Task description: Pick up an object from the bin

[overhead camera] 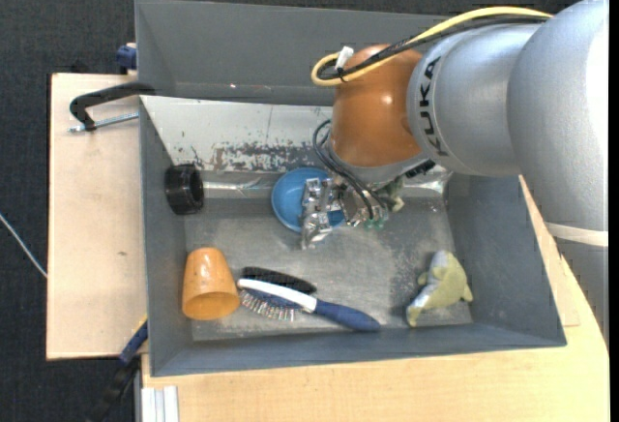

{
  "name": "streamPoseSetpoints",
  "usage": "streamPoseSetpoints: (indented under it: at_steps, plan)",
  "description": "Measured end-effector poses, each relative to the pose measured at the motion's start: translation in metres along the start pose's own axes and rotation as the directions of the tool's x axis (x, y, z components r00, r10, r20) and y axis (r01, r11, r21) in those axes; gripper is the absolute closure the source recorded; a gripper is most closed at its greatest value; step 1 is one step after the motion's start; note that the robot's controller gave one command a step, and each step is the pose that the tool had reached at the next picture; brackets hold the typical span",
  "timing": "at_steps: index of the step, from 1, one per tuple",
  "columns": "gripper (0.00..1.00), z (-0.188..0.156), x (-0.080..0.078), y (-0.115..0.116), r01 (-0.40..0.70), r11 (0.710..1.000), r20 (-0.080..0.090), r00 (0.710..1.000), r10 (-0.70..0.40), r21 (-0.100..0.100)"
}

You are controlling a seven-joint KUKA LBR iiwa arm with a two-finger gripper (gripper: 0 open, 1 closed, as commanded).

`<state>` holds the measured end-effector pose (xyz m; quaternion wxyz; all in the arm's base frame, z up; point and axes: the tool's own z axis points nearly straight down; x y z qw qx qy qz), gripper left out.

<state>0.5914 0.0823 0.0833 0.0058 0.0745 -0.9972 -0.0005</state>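
The blue round thing (288, 199) lies at the back of the bin (484, 236), about the middle, close under the rear wall. From where I stand it looks like a small plastic bowl or cup tipped on its side. I'd guess it is light, stiff and smooth. A thing like that would likely slide or roll away if nudged from one side, so the rim or edge seems the best place to take hold, one side of the wall inside and one outside, rather than squeezing across the curved body.

The pincer (332, 209) is low in the bin at the blue thing's right edge, overlapping it in my line of sight. It may be touching, but I can't be sure. I also can't tell how wide the pincer stands, or whether it has the blue thing in its grip. The metal parts are too tangled together under the orange wrist cover (372, 120).

Further out:
- A black short cylinder (183, 188) sits well to the left against the wall.
- Along the front lie an orange cup (208, 285) on its side, a black comb (279, 279) and a brush with a blue handle (334, 312).
- A yellowish soft toy (440, 289) sits in the front right corner, well apart from the pincer.
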Motion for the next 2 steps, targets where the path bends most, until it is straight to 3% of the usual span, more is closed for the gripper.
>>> streamPoseSetpoints:
  at_steps: [2]
  plan:
    - [1.00,-0.059,0.001,0.002,0.001,1.000,0.014,1.000,-0.001,0.000]
